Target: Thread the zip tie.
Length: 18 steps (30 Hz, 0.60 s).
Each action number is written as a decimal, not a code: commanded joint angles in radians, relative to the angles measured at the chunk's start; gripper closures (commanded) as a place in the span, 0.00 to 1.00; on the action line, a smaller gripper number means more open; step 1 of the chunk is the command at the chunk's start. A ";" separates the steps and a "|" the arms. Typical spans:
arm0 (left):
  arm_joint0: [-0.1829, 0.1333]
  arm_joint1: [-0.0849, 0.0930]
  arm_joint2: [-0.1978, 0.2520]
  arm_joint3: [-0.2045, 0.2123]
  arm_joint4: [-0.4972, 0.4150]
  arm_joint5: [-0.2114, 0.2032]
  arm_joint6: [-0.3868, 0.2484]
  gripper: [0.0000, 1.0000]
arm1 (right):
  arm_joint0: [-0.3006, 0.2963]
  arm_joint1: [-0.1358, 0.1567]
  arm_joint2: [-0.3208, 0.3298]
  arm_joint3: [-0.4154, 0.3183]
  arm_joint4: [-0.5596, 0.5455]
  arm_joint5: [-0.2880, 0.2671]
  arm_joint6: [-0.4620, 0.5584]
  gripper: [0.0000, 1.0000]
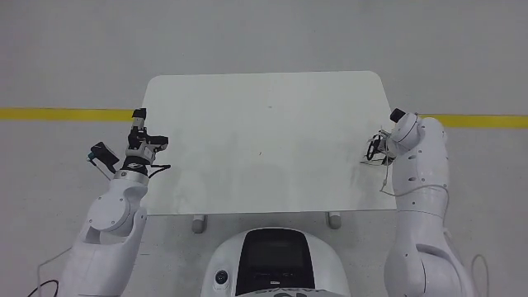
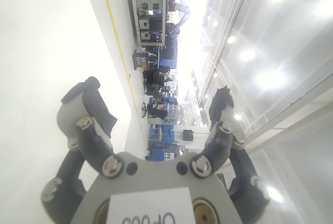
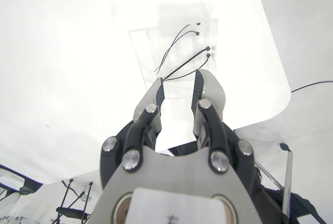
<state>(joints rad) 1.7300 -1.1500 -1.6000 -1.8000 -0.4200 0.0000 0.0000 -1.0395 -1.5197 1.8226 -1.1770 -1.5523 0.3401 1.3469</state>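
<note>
- The left gripper (image 1: 138, 120) sits at the left edge of the table, its jaws wide apart (image 2: 157, 87) and holding nothing. The task seems to be at its very start.
- The table (image 1: 264, 144) is white, smooth and flat, with rounded corners.
- The zip ties (image 3: 207, 48) are thin, black and bendy, with small square heads. They lie on a clear sheet (image 3: 141, 53) near the table's right edge.
- The right gripper (image 3: 179, 75) hangs just over the tails of the zip ties, half open and empty, with ribbed black pads (image 3: 197, 84). The next move probably calls for pinching only one tail.
</note>
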 commanded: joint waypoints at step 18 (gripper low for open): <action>0.000 0.000 0.000 0.000 0.000 0.000 0.000 0.00 | 0.039 -0.040 0.054 0.114 -0.013 0.000 -0.158 0.78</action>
<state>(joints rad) 1.7300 -1.1500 -1.6000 -1.8000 -0.4200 0.0000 0.0000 -1.0022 -1.5579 1.8757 -1.0673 -1.5636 0.3400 1.1921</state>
